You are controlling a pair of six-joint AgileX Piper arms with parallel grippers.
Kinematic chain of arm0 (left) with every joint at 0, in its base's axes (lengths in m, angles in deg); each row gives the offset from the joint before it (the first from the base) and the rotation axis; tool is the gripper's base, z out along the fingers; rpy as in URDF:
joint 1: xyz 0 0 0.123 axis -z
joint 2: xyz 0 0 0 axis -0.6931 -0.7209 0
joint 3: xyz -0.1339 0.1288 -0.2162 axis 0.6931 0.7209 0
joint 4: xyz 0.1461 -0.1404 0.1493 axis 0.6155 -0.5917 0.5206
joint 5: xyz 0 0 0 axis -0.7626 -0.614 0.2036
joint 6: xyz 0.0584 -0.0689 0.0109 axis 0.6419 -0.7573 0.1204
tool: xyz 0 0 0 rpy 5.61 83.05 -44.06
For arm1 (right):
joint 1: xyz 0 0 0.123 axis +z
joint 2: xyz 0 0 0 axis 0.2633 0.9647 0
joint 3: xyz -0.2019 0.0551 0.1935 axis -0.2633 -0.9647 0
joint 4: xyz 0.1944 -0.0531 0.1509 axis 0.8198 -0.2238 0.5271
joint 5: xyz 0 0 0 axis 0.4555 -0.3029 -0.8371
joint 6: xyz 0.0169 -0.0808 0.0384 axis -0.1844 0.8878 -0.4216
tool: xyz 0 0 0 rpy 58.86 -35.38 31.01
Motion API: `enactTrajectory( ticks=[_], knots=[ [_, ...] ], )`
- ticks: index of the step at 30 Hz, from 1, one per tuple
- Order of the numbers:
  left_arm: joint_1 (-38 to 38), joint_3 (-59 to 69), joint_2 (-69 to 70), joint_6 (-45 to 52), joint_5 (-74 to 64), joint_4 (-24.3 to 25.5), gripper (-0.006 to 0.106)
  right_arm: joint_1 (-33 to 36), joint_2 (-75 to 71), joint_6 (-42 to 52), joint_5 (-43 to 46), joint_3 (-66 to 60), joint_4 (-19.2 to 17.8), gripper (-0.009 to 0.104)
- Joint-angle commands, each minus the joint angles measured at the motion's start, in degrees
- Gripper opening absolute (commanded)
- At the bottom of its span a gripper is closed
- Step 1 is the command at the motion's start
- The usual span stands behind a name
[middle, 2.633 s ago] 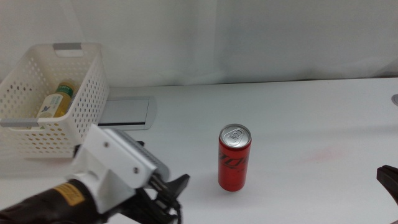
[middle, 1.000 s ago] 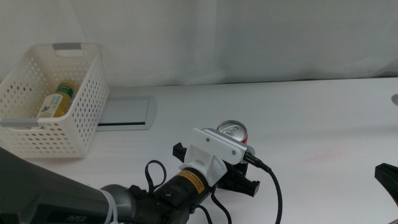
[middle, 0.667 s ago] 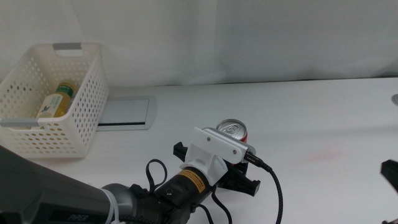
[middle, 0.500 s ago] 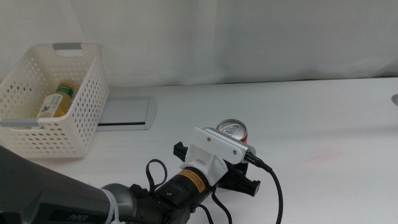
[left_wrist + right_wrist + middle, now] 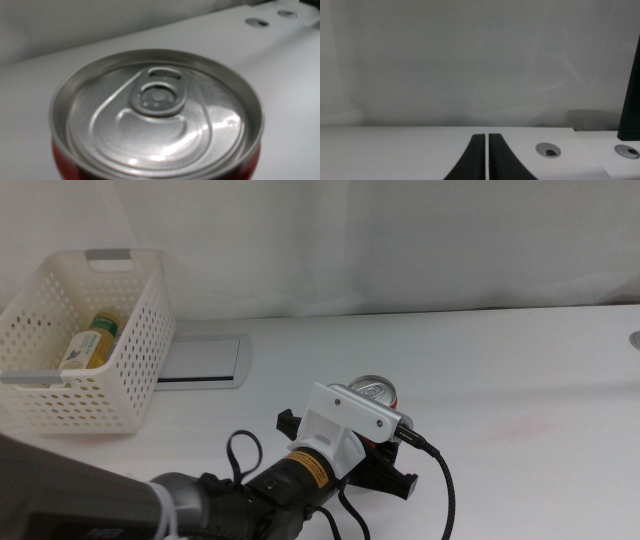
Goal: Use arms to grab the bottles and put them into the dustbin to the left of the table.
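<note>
Soda can [image 5: 374,392] stands upright near the table's [image 5: 520,360] front edge, about midway along it, with open white surface to its right and behind. My left arm [image 5: 250,500] reaches in from the front-left corner, its left gripper [image 5: 385,465] right at the can; I cannot tell how its jaws stand. At the left edge sits the dustbin [image 5: 75,345] holding the tea bottle [image 5: 90,340]. My right gripper [image 5: 486,157] waits, jaws together.

No legible text anywhere, neither on the arm's yellow label [image 5: 316,471] nor the bottle's label [image 5: 84,350].
</note>
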Motion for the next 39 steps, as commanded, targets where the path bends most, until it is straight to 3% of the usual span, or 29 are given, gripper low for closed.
enactTrajectory(
  ticks=[1,6,19,30,39],
  knots=[
    [-0.34,0.06,2.42,2.17,-2.99,-2.64,-0.003,-0.30,-0.68,0.13,0.25,-0.41,-0.16,-0.003],
    [-2.26,0.06,9.74,9.65,-6.91,-7.39,-0.003,-0.30,-0.68,0.13,0.25,-0.41,-0.16,-0.003],
    [-15.49,-4.14,31.18,20.21,-23.66,-7.65,-0.003,-0.30,-0.68,0.13,0.11,-0.41,-0.16,-0.003],
    [-36.58,-18.77,36.64,22.82,-47.84,-7.65,-0.003,-0.30,-0.68,0.13,0.11,-0.41,-0.16,-0.003],
    [-54.82,-29.66,30.52,18.49,-62.27,-7.26,-0.003,-0.30,-0.68,0.13,0.22,-0.41,-0.16,-0.003]
  ],
)
